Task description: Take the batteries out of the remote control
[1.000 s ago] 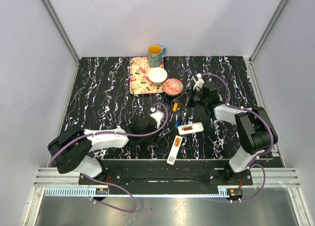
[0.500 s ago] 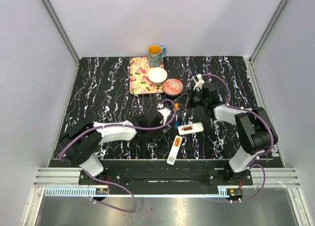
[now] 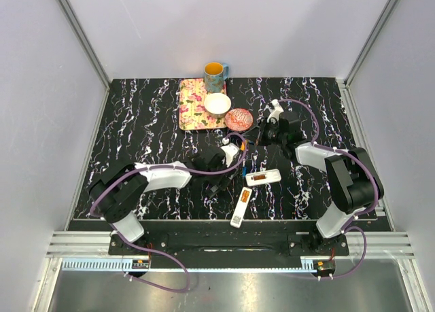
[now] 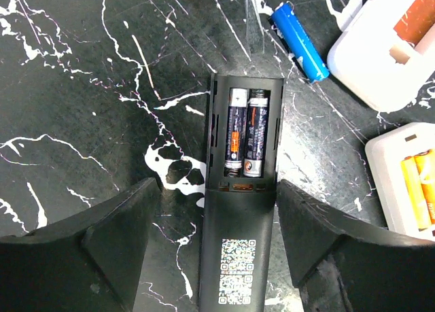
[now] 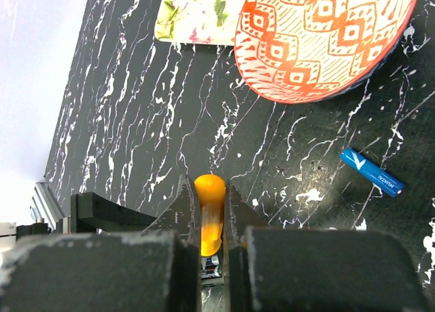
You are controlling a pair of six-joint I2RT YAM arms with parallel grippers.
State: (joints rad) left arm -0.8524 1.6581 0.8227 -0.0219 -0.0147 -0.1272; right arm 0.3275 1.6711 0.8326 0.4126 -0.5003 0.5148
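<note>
A black remote control [image 4: 238, 257] lies back-up on the marbled table, its compartment open with two dark batteries [image 4: 246, 132] side by side. My left gripper [image 4: 217, 184] is open and straddles the remote; the left finger stands apart from its side, the right one is up against it. A loose blue battery [image 4: 299, 40] lies beyond it. In the top view the left gripper [image 3: 219, 181] is mid-table. My right gripper [image 5: 207, 186] is shut on the orange-handled screwdriver [image 5: 209, 213], and another blue battery [image 5: 372, 171] lies to its right.
Two white remotes [image 3: 263, 178] [image 3: 240, 206] lie open on the table, one holding orange cells [image 4: 418, 189]. A red patterned bowl [image 3: 238, 118], a floral tray [image 3: 192, 108] with a white bowl [image 3: 217, 104], and a yellow mug [image 3: 215, 71] stand at the back.
The left arm has swung forward and to the right, bringing its gripper over the black remote. The right arm with the screwdriver has hardly moved.
</note>
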